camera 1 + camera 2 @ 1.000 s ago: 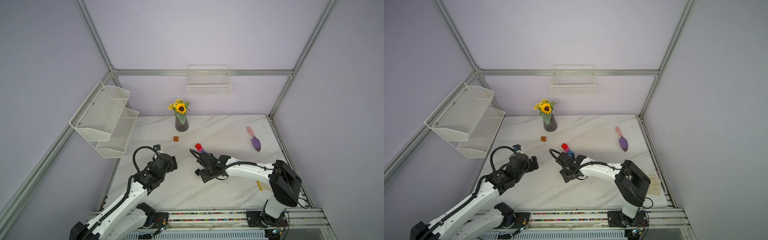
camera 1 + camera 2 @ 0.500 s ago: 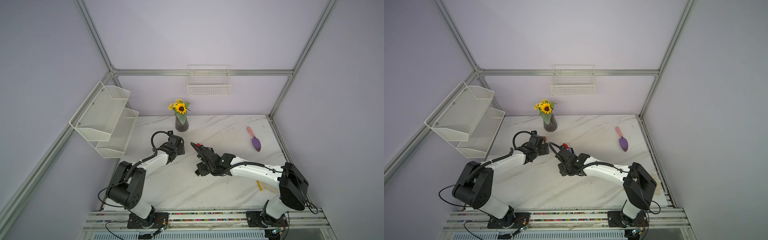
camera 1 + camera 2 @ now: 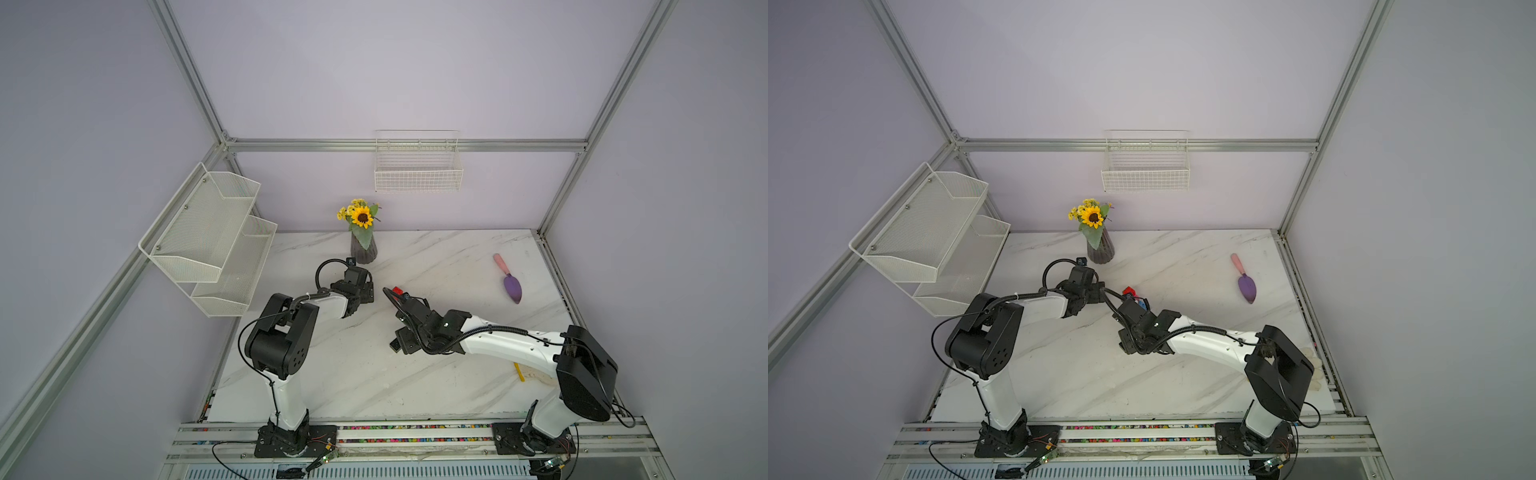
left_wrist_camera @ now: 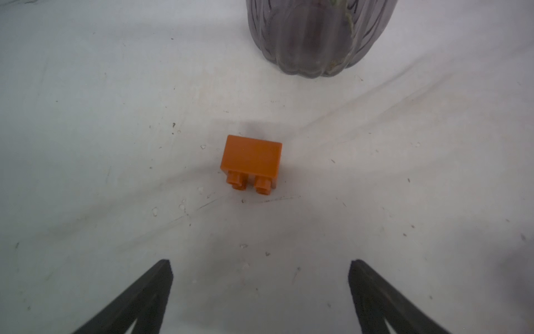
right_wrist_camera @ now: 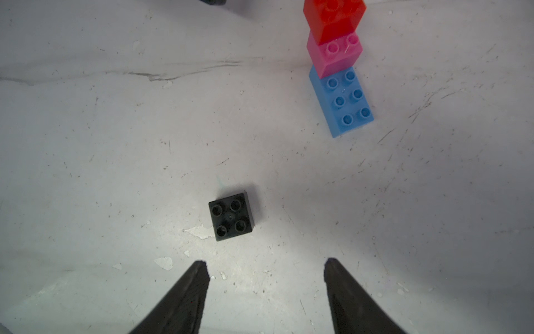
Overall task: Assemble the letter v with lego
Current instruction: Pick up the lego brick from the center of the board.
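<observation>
Your left gripper (image 4: 260, 261) hangs with its jaws spread wide and empty. It is aimed at the orange brick (image 4: 250, 162), which lies tipped on its side just short of the vase (image 4: 315, 37), studs pointing back at the gripper. That is your first hazard. If you close on the stud end, the brick will likely twist or squirt out. Even a clean grip leaves it turned the wrong way for pressing down. If you reach too far, a finger meets the vase, which looks tall and easy to topple.

Your right gripper (image 5: 265, 260) is empty too, its jaws parted only moderately, above the black brick (image 5: 231, 217). That brick sits well apart from the vase, flat on the table (image 5: 115, 115), a little skewed and off the jaws' midline. With so little spare width, one finger may land on top of it or shove it aside before the other arrives.

Nearer the vase than the black brick stands the started letter. The blue brick (image 5: 342, 101) lies flat, the pink brick (image 5: 333, 55) sits on its end toward the vase, and the red brick (image 5: 332, 20) is stepped out above that. Nothing steadies the stack, so pressing another brick onto the blue one's free studs could slide or tip it.

In both top views the two wrists work close together, not far from the vase. A careless sweep by either arm could make them clash.
</observation>
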Robot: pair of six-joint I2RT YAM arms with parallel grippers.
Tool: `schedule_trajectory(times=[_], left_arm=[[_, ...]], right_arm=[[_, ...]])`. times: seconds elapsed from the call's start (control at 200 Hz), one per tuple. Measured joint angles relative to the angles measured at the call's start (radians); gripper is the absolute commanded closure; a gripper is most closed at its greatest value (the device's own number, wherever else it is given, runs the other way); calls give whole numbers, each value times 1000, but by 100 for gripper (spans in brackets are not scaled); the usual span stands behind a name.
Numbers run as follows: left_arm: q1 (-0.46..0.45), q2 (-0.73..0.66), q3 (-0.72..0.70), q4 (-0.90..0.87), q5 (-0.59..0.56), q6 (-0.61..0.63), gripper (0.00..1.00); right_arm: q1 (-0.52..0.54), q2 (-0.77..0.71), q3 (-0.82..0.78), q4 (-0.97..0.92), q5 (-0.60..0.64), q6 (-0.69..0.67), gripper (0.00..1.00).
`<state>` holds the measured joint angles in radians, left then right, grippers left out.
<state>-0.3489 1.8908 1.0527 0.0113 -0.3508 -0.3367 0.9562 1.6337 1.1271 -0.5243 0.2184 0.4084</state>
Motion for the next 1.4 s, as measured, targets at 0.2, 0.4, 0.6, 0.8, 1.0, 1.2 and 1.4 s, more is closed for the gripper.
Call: schedule_trajectory(times=[0.2, 0.4, 0.6, 0.8, 1.0, 1.2, 1.4], left_arm=[[35, 63, 94, -18, 26, 5, 8], [45, 89, 133, -31, 46, 18, 15], [53, 105, 136, -36, 60, 19, 16], [68, 151, 180, -53, 74, 19, 20], [72, 159, 195, -62, 85, 19, 26], [73, 162, 210, -84, 91, 19, 33], [74, 187, 254, -111, 93, 19, 34]], right_arm=[[-3, 0, -4, 8, 0, 0, 32], [-5, 0, -11, 9, 0, 1, 32], [-7, 0, -25, 10, 0, 3, 32], [-7, 0, -36, 11, -1, 7, 32], [-7, 0, -38, 17, -3, 14, 32], [-7, 0, -38, 23, -7, 19, 32], [-7, 0, -48, 30, -8, 25, 32]])
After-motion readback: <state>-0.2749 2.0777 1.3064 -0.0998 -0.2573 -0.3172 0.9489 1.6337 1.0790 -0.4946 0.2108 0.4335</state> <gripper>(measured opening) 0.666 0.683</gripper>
